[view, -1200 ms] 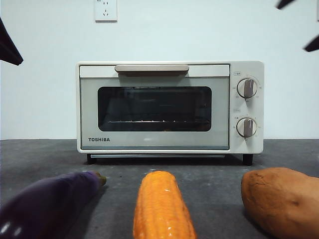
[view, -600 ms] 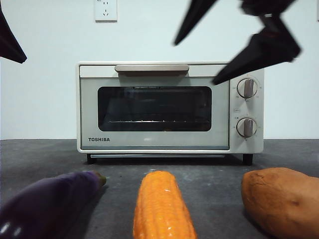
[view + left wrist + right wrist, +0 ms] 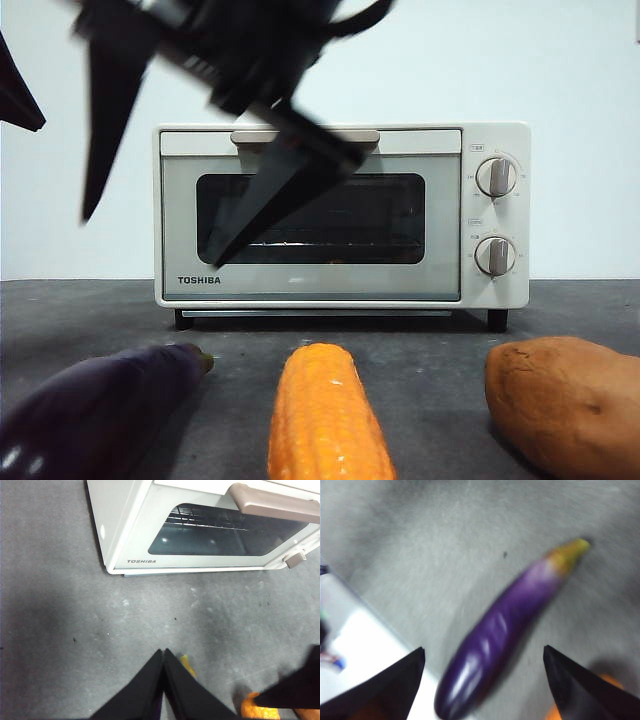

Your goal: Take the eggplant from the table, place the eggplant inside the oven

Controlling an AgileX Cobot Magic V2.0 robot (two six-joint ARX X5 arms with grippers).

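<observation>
Nearest to the front camera, the eggplant [image 3: 95, 415] lies on the table [image 3: 440, 350], with the corn cob [image 3: 325, 420] just beside it and the sweet potato [image 3: 565, 400] further to the side. My right gripper [image 3: 160, 215] hangs above the eggplant with its jaws spread wide and nothing between them; in my right wrist view the eggplant [image 3: 507, 630] lies between the two jaws but at a slant to them, and this picture is blurred, so I cannot judge my height above it. My first worry is this slant: if I close without turning the wrist, I think the jaws can catch the glossy skin near one end only, and the eggplant may slip or swing out. The corn is so near that one jaw may land on it or push it. My left gripper [image 3: 163, 652] waits with its jaws pressed together and empty, over the table in front of the oven. Further back stands the oven [image 3: 340, 215], and its door [image 3: 310, 225] looks closed, the handle [image 3: 305, 137] up against the front. I judge this as the bigger risk: if I carry the eggplant there with the door not yet opened, I have no place to put it, and I may knock it against the glass.
</observation>
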